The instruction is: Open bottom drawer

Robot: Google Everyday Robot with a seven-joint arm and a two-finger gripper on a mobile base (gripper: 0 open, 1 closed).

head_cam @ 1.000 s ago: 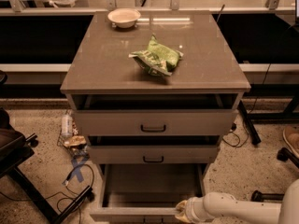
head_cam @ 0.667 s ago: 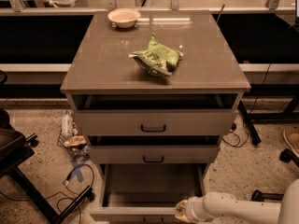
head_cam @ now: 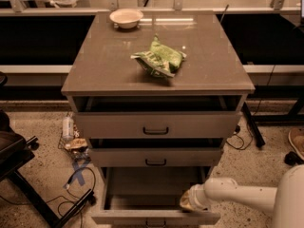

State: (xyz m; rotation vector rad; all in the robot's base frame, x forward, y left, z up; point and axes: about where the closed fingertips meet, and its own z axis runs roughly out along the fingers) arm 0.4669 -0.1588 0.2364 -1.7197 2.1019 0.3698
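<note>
The bottom drawer is pulled far out of the grey-beige cabinet, its plain grey interior showing and its front at the picture's lower edge. Its small black handle is partly cut off by the frame. My gripper, at the end of a white arm coming from the lower right, sits at the drawer front's top edge, right of centre. The middle drawer and top drawer stand slightly open above it.
A crumpled green bag and a white bowl lie on the cabinet top. A black chair base, cables and clutter sit on the floor at left. More cables and a shoe lie at right.
</note>
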